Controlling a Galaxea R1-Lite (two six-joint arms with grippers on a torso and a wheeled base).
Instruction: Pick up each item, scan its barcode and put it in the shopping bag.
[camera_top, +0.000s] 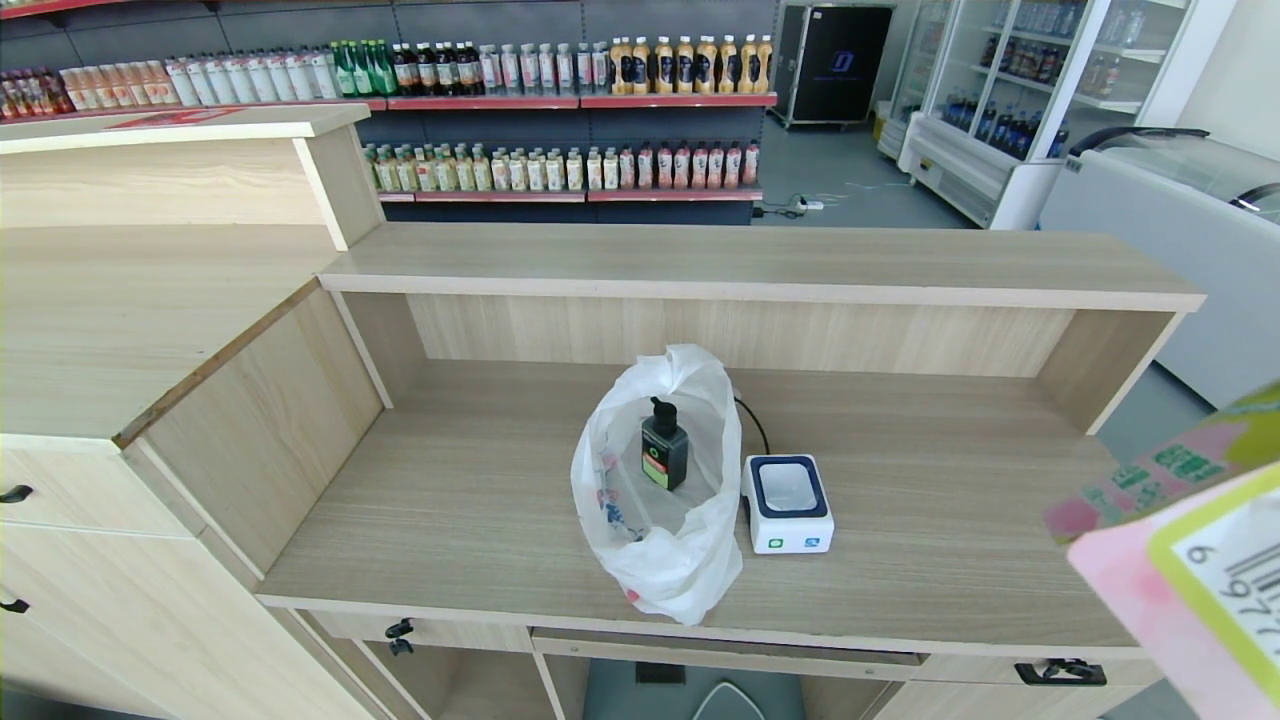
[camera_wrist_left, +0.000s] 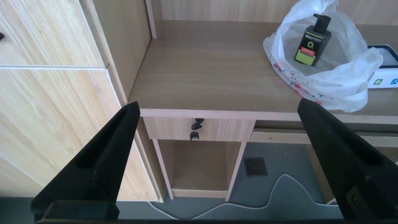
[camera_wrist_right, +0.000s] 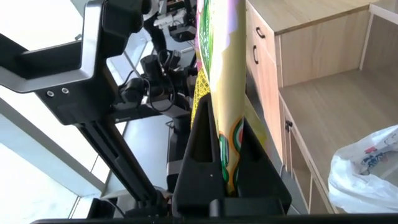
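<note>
A white plastic shopping bag (camera_top: 660, 540) stands open in the middle of the wooden counter (camera_top: 950, 520), and a dark pump bottle (camera_top: 664, 452) stands upright inside it. Touching the bag's right side is a white barcode scanner (camera_top: 787, 500) with a dark window facing up. My right gripper (camera_wrist_right: 227, 134) is shut on a flat yellow, green and pink packet (camera_wrist_right: 221, 74). That packet (camera_top: 1190, 540) is held high off the counter's right end, with its barcode facing the head camera. My left gripper (camera_wrist_left: 217, 168) is open with nothing in it, low before the counter's left front; the bag (camera_wrist_left: 336, 74) lies beyond it.
A raised ledge (camera_top: 760, 265) runs behind the counter, with a wooden side wall (camera_top: 260, 430) on the left. A black cable (camera_top: 752, 420) trails behind the scanner. A drawer with a key (camera_top: 400, 632) sits under the front edge. Shelves of bottles stand far behind.
</note>
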